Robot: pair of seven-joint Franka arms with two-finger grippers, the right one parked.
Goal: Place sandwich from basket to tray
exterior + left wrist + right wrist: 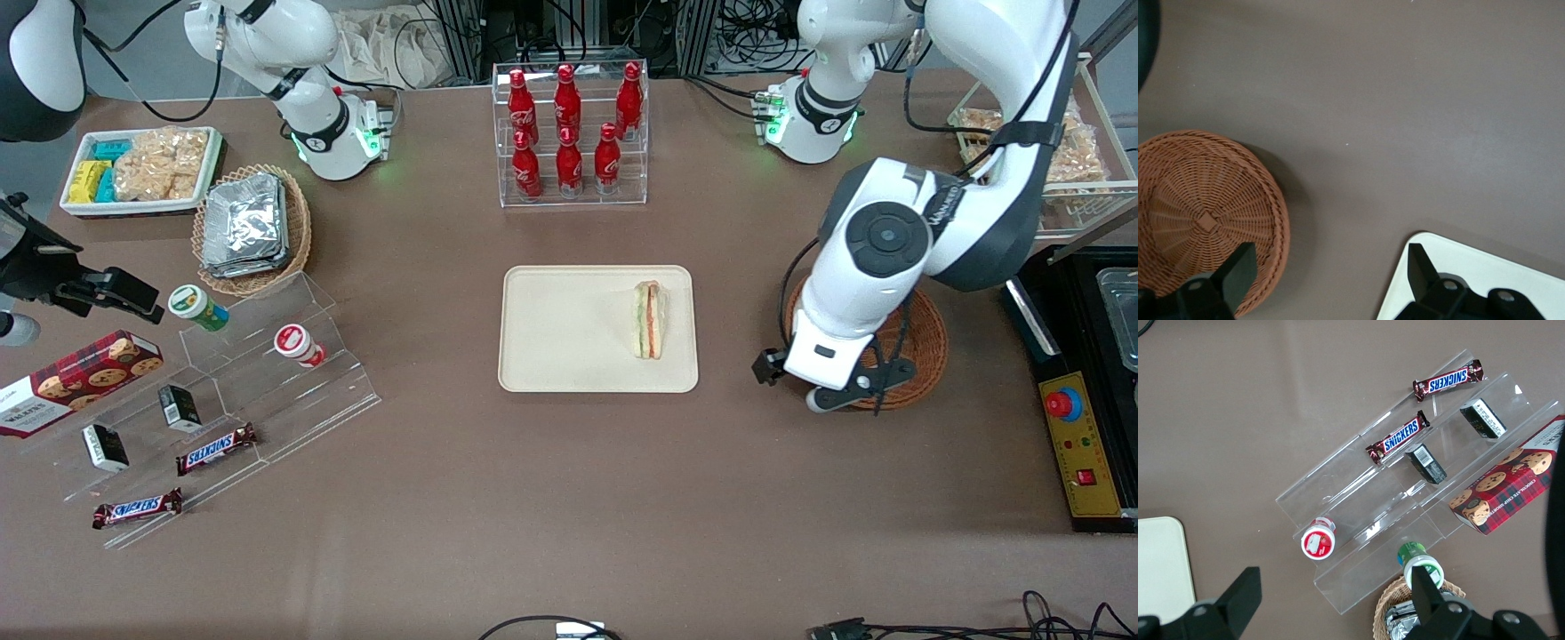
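Note:
The sandwich [651, 320], a clear-wrapped wedge with green and orange filling, lies on the cream tray [569, 329], near the tray's edge toward the working arm. The round wicker basket [929, 342] sits beside the tray and is partly covered by the working arm. In the left wrist view the basket [1205, 213] holds nothing and a corner of the tray [1485, 273] shows. My gripper [840, 387] hangs above the table between basket and tray. In the wrist view the gripper [1330, 257] is open, with the basket's rim, bare table and the tray's corner between its fingers.
A clear rack of red cola bottles [569, 133] stands farther from the front camera than the tray. Toward the parked arm's end are a wicker basket of foil packets [252, 229], a white snack tray [138, 169] and acrylic steps [267, 391] with Snickers bars. A control box [1080, 444] lies beside the basket.

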